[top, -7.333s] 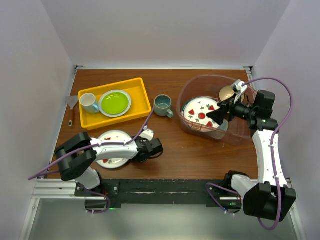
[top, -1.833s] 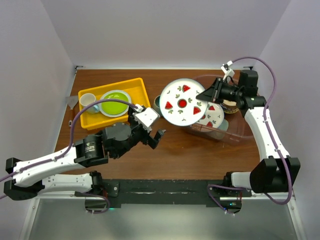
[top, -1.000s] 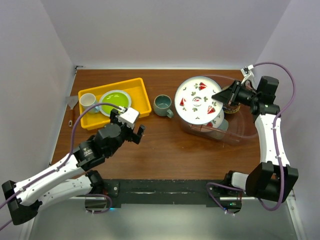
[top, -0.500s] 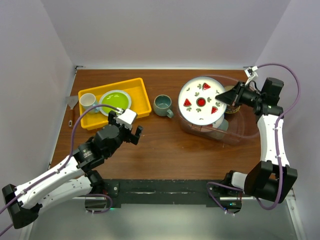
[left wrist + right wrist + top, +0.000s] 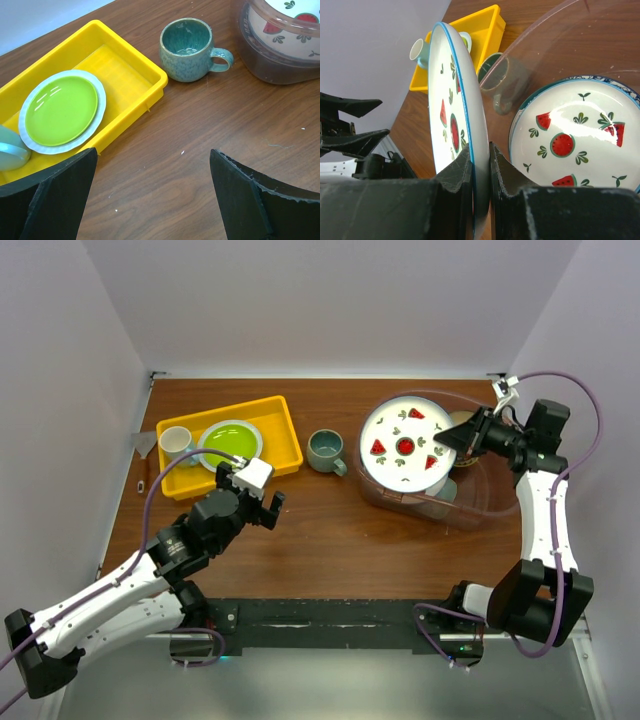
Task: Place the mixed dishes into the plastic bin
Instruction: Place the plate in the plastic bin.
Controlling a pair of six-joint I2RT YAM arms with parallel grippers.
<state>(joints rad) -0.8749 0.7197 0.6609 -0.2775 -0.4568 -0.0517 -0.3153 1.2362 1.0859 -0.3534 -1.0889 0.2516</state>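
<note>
A white plate with red watermelon marks [image 5: 403,443] [image 5: 451,125] hangs on edge over the plastic bin [image 5: 480,502] [image 5: 540,30], and my right gripper [image 5: 445,445] [image 5: 480,160] is shut on its rim. A second watermelon plate [image 5: 570,145] lies flat on the bin's floor below. The grey-green mug [image 5: 325,450] [image 5: 187,47] stands upright on the table left of the bin [image 5: 280,70]. My left gripper [image 5: 262,510] [image 5: 153,152] hovers open over bare wood, in front of the mug and the yellow tray, holding nothing.
A shallow yellow tray [image 5: 280,420] [image 5: 155,80] at the back left holds a lime-green plate [image 5: 230,445] [image 5: 60,110] and a pale cup [image 5: 176,443] [image 5: 10,147]. A small scraper [image 5: 145,455] lies by the left wall.
My right gripper has lifted the watermelon plate from the bin and holds it above. My left arm has settled in front of the tray and barely moved in the last half second.
</note>
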